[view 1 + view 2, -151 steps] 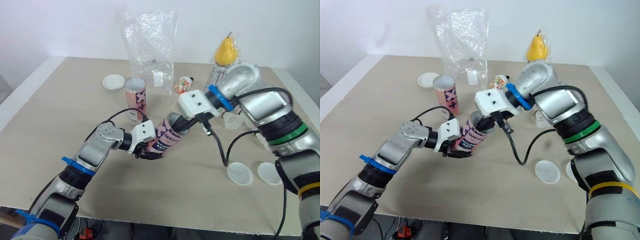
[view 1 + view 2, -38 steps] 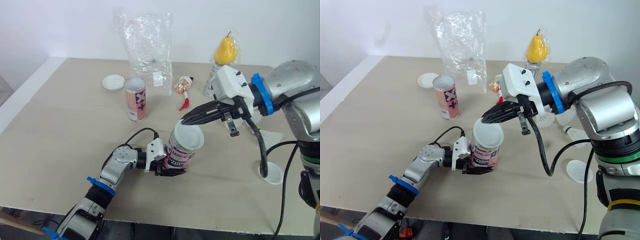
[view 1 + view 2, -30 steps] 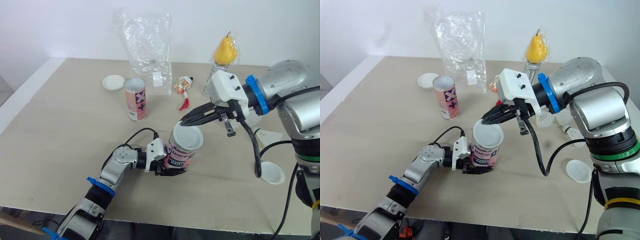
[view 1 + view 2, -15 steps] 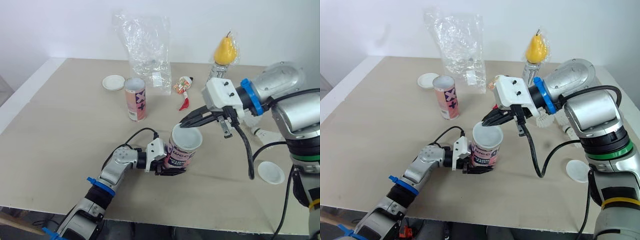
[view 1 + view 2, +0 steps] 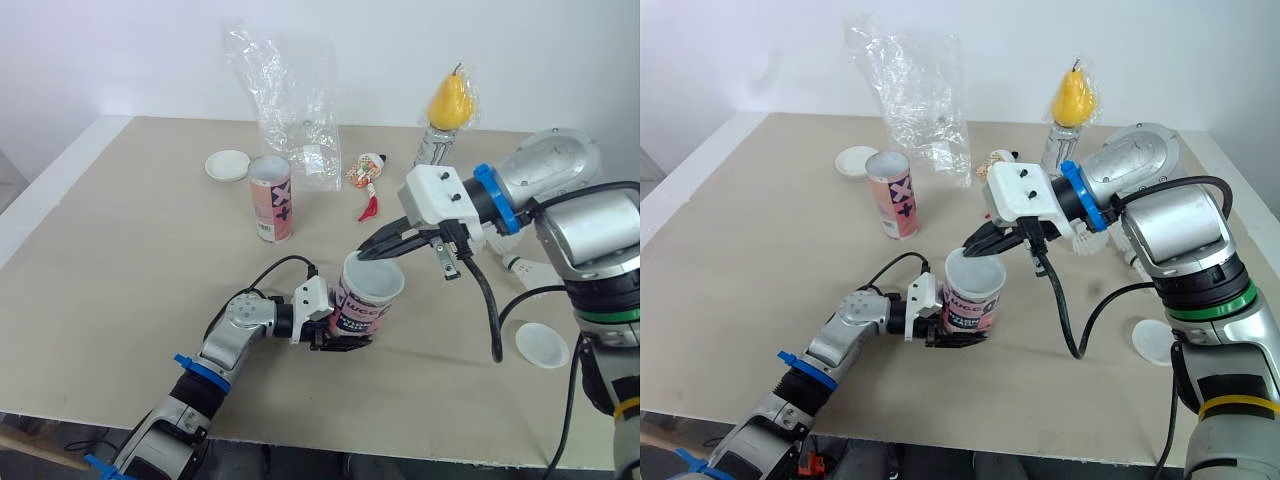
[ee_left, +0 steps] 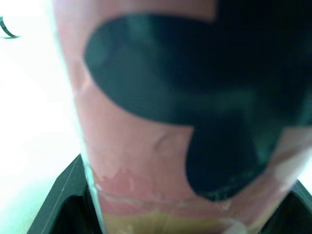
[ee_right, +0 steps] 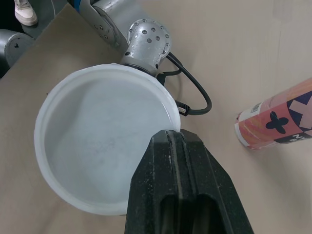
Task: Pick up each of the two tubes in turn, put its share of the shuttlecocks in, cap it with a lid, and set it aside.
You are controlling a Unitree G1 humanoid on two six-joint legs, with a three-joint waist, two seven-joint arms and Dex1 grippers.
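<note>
Two jobs were split between the arms. The left gripper [image 5: 328, 336] was clamped low on the held tube [image 5: 366, 303], near the middle of the table [image 5: 120, 260], steadying it mouth-up for capping. The right gripper [image 5: 368, 251] had its fingers shut and pressed on the rim of a white lid [image 7: 105, 163], already sitting on that mouth. Pressing the edge probably helped the lid to seat. The second tube [image 5: 271, 197] stood upright farther left, apparently awaiting its turn. A spare lid [image 5: 541, 345] lay near right, and loose shuttlecocks [image 5: 1092, 241] lay beyond the right arm.

Black X on far tube [image 5: 271, 197]
</note>
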